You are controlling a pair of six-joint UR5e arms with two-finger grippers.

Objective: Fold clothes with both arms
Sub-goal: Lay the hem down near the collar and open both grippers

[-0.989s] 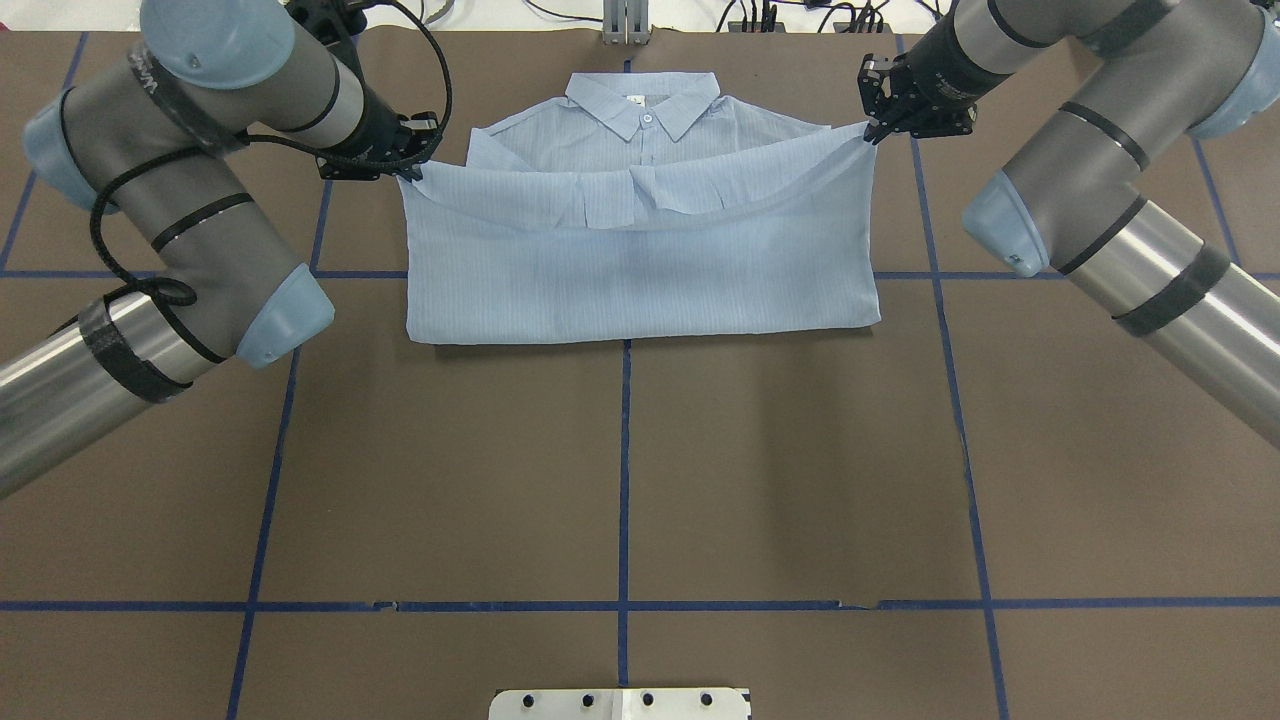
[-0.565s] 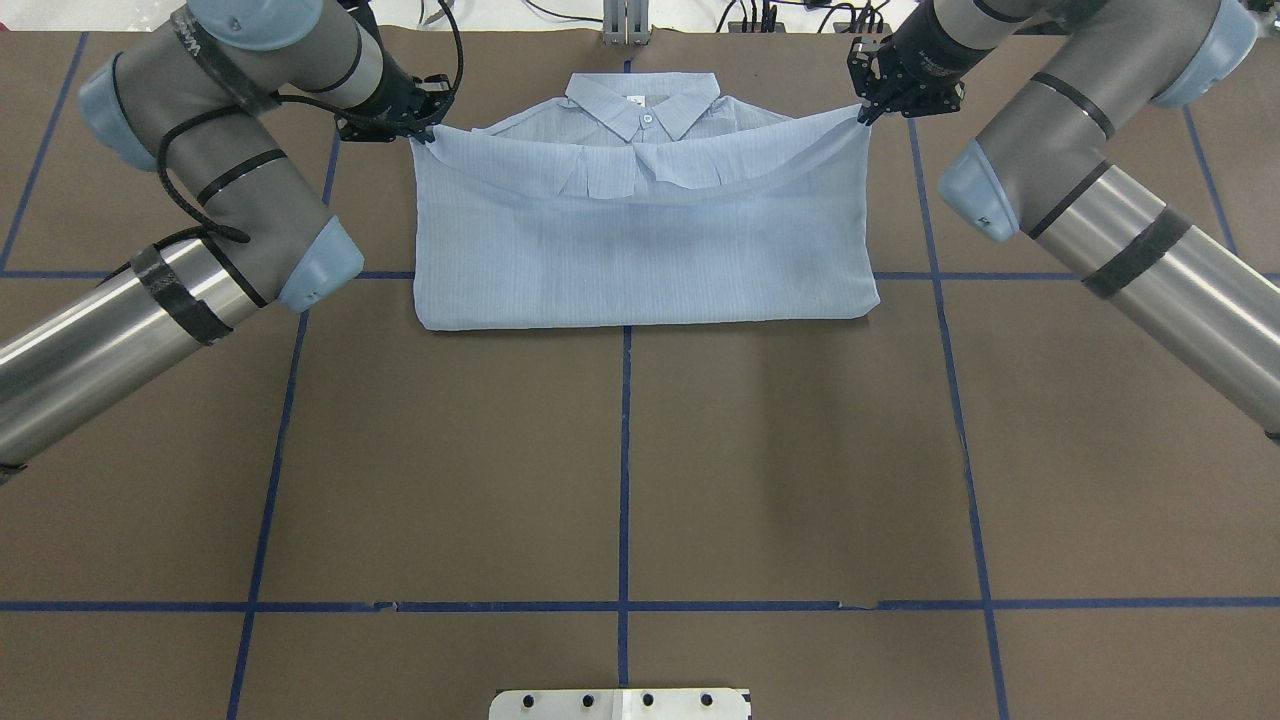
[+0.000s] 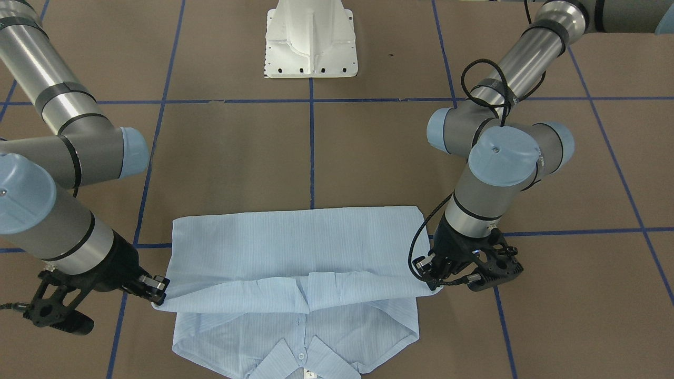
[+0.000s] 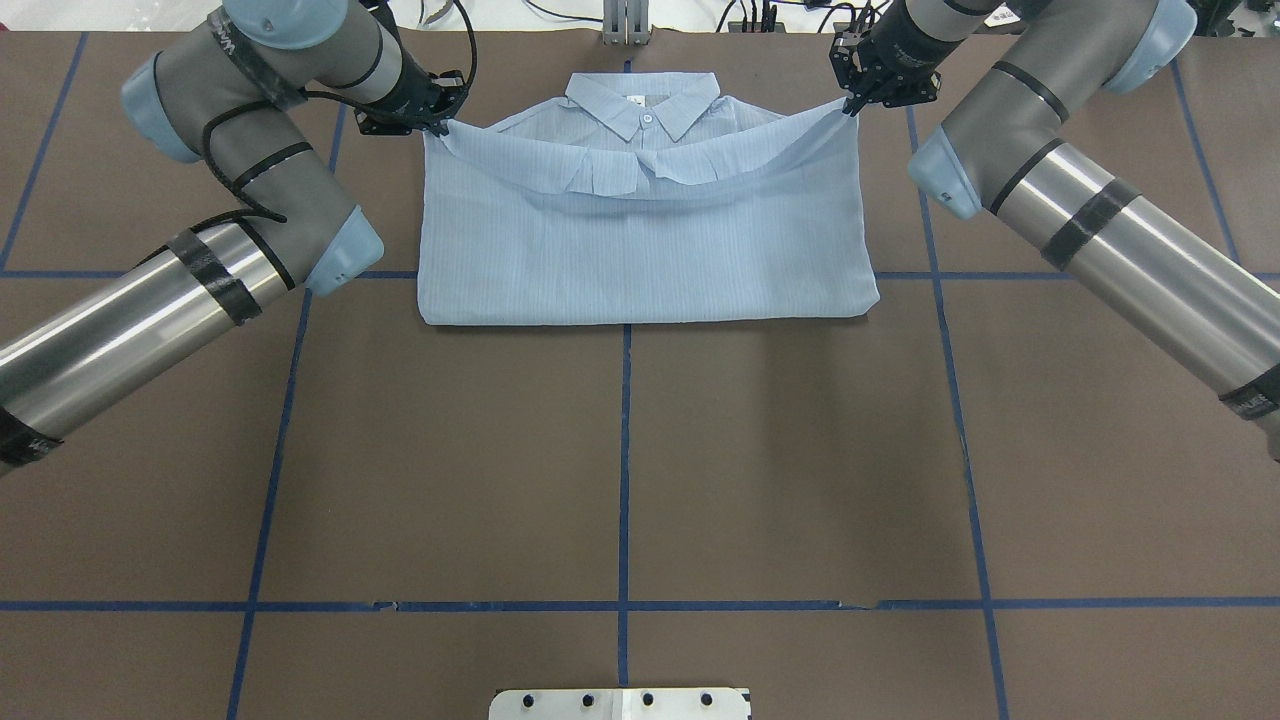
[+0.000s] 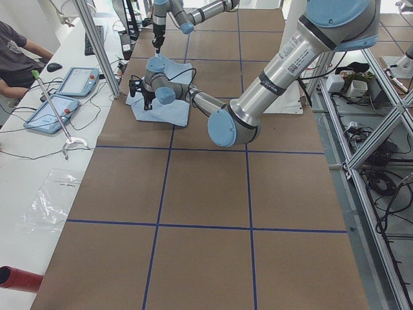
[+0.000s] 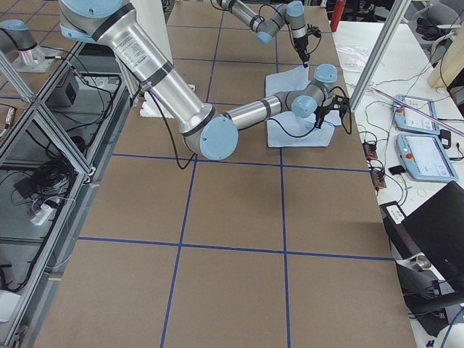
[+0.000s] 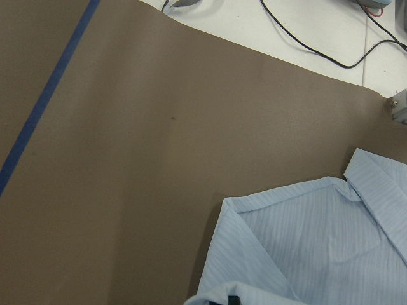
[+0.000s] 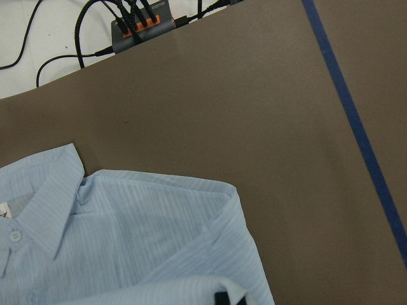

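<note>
shirt half-folded, raised edge held at both corners

position: the shirt (image 4: 640, 240) lies at the far side of the table (image 4: 620, 450) from my base, centred on the middle blue tape line (image 4: 624, 440).

orientation: its long axis runs across the table, from my left to my right. the collar (image 4: 642, 98) points away from me, toward the table's far edge. the folded crease is the near edge and lies just short of the cross tape line. the lower half is turned over the upper half, leaving the collar and shoulders uncovered.

left gripper (image 4: 437, 122): fingers pinched together on the left corner of the turned-over layer, lifted off the cloth beneath.

right gripper (image 4: 850, 108): fingers pinched together on the right corner, likewise lifted. the held edge sags in the middle between the two grips.

markings: a small white tag (image 4: 633, 98) sits inside the collar, with dark marks too small to read. one white collar button (image 4: 647, 118) is fastened. a printed sticker (image 5: 294, 54) on my left arm (image 4: 120, 320) shows text i cannot read. no brand can be made out.
</note>
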